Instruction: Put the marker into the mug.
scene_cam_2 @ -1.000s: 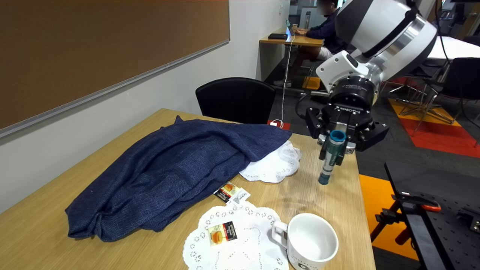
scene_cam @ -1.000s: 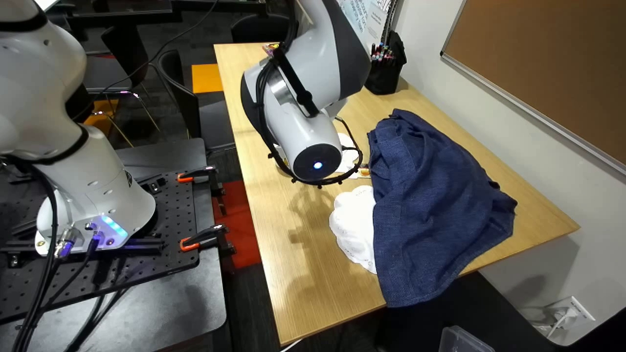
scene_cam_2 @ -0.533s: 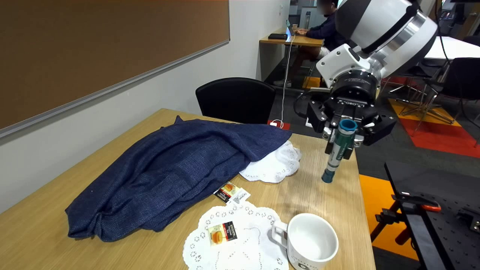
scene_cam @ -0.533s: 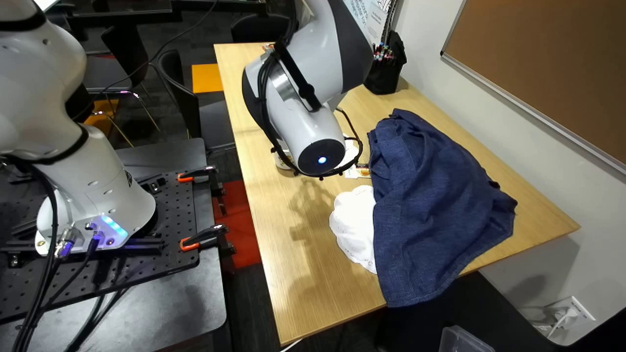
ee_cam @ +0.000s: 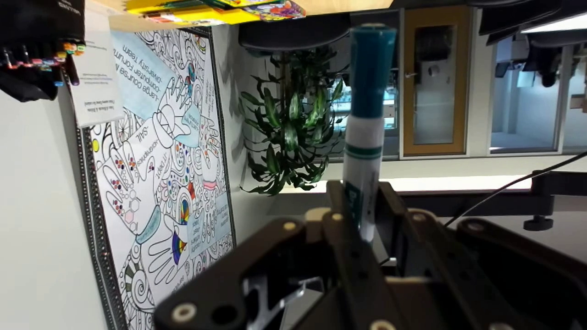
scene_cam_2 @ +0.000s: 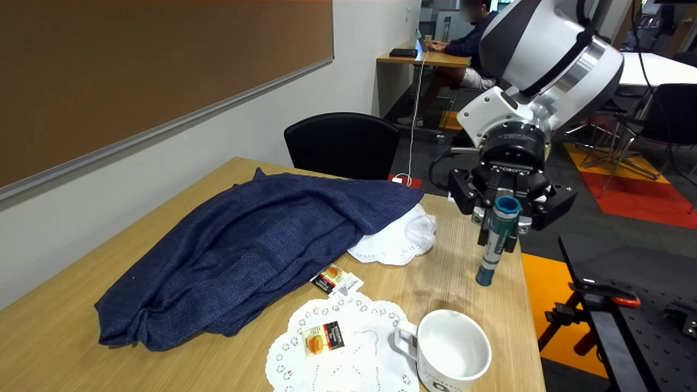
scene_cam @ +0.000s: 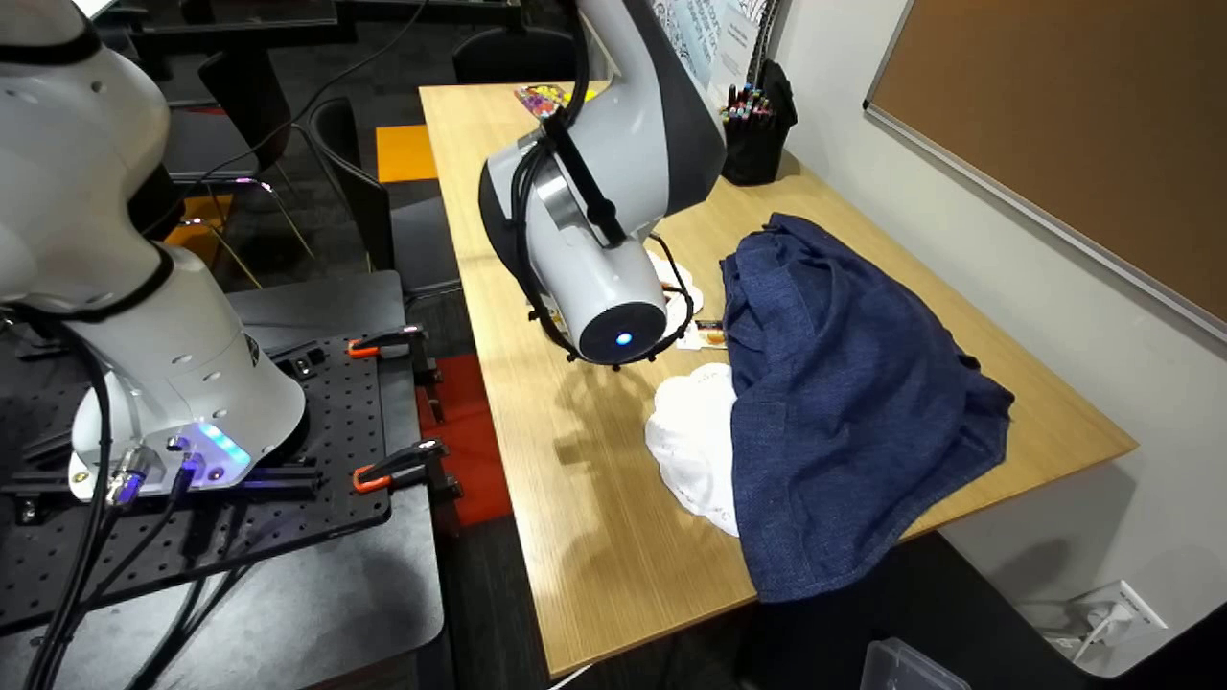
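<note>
The marker [scene_cam_2: 494,245] is dark green and white, with a teal end. My gripper [scene_cam_2: 497,238] is shut on it, one finger on each side, and holds it steeply tilted above the table. In the wrist view the marker [ee_cam: 365,137] rises from between the fingertips of the gripper [ee_cam: 362,197]. The white mug [scene_cam_2: 454,345] stands upright on the table at the front right of an exterior view, handle to the left, its inside empty. The marker's lower end is apart from the mug, above and behind its rim there. The arm hides most of the mug in an exterior view.
A dark blue cloth [scene_cam_2: 250,256] lies heaped on the table, also in an exterior view [scene_cam: 853,412]. A white doily [scene_cam_2: 354,354] with a packet [scene_cam_2: 322,338] lies beside the mug. Another doily [scene_cam_2: 397,239] is partly under the cloth. A black pen holder [scene_cam: 752,149] stands by the wall.
The gripper with the marker has risen slightly, then come down again, ending a little to the right and lower in an exterior view. The mug, cloth and doilies have not moved.
</note>
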You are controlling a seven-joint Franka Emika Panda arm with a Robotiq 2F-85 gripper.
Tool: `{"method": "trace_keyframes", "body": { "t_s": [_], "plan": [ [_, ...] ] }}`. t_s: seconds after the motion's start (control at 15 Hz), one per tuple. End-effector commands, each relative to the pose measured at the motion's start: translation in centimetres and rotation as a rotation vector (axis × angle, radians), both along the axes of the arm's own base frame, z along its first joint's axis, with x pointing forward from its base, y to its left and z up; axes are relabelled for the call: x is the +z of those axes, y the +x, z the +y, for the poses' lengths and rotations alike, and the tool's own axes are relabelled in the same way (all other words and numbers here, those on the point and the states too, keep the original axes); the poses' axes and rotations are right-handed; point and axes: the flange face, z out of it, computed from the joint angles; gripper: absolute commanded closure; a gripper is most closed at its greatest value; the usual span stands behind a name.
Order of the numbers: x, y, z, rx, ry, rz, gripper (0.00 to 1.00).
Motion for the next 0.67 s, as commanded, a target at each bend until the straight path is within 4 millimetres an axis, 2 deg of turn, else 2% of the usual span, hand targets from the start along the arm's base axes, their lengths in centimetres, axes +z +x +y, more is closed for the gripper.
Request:
{"method": "trace_keyframes", "body": {
  "t_s": [0.0, 0.33, 0.6],
  "plan": [
    [-1.4, 0.2, 0.2, 0.009, 0.035, 0.031, 0.95],
    [-3.7, 0.3, 0.6, 0.018, 0.043, 0.078, 0.95],
    [-4.7, 0.8, 0.8, 0.030, 0.048, 0.092, 0.95]
  ]
}}
